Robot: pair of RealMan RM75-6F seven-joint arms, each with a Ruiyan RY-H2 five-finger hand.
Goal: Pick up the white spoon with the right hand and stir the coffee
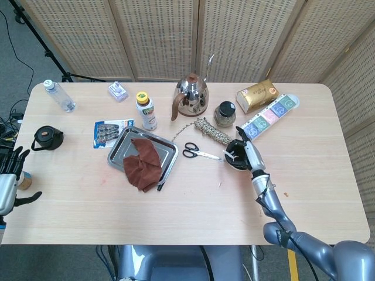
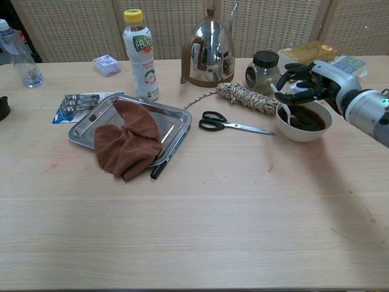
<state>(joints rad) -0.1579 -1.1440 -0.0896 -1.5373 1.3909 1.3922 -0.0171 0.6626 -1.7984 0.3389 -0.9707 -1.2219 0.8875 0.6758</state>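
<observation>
White spoon (image 2: 285,108) handle hidden inside right robot hand (image 2: 306,85).

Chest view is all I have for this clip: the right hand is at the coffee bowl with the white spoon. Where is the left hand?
Observer: The head view shows the left hand just off the left end of the table, fingers apart, holding nothing.
Operator: And the black thing cut off at my left edge?
Observer: It is round with a loop handle on its side, standing alone near the table's left end, nearer the robot than the clear bottle.
Operator: What lies behind the bowl on the right?
Observer: A long box of coloured round lids, lying beside the gold packet.
</observation>
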